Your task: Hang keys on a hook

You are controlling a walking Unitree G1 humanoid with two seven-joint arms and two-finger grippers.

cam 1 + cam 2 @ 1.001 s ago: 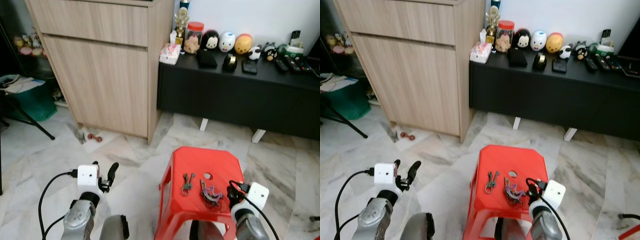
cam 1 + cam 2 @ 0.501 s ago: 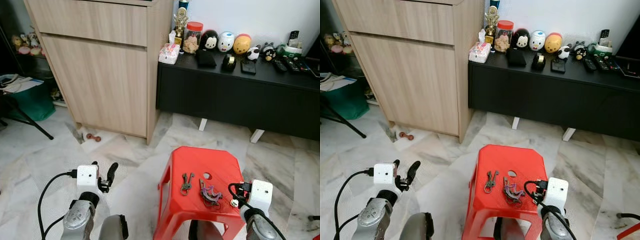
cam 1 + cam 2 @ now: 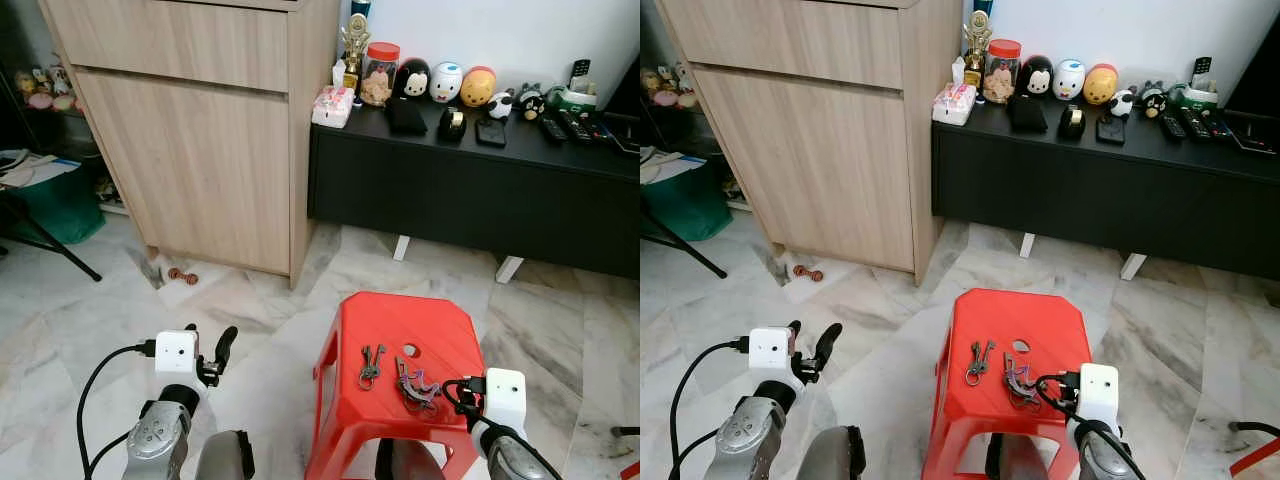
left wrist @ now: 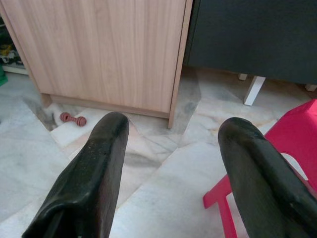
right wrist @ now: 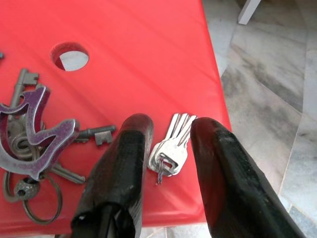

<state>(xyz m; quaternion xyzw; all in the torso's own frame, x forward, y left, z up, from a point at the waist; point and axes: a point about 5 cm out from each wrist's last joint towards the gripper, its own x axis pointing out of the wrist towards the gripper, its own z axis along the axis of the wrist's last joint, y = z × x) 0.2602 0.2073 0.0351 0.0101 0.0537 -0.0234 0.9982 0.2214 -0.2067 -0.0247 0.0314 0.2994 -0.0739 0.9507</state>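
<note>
A red plastic stool (image 3: 400,325) stands on the marble floor just ahead of me. On its seat lie a dark bunch of keys (image 3: 371,362) and a second bunch with a purple tag (image 3: 415,385). In the right wrist view a small set of silver keys (image 5: 173,146) lies flat near the seat's edge, beside the purple tag (image 5: 34,129). My right gripper (image 5: 171,124) is open, low over the seat, one finger on each side of the silver keys. My left gripper (image 3: 215,350) is open and holds nothing, out over the floor to the left of the stool.
A tall wooden cabinet (image 3: 200,130) stands at the back left. Beside it, a low black console (image 3: 470,190) carries jars, figurines and remotes. A small red dumbbell toy (image 3: 180,275) lies at the cabinet's foot. A green bin (image 3: 50,200) and a black stand leg are at far left.
The head view has shifted a little. My right gripper has moved in toward the stool's right edge, closer to the keys. The left arm has stayed put.
</note>
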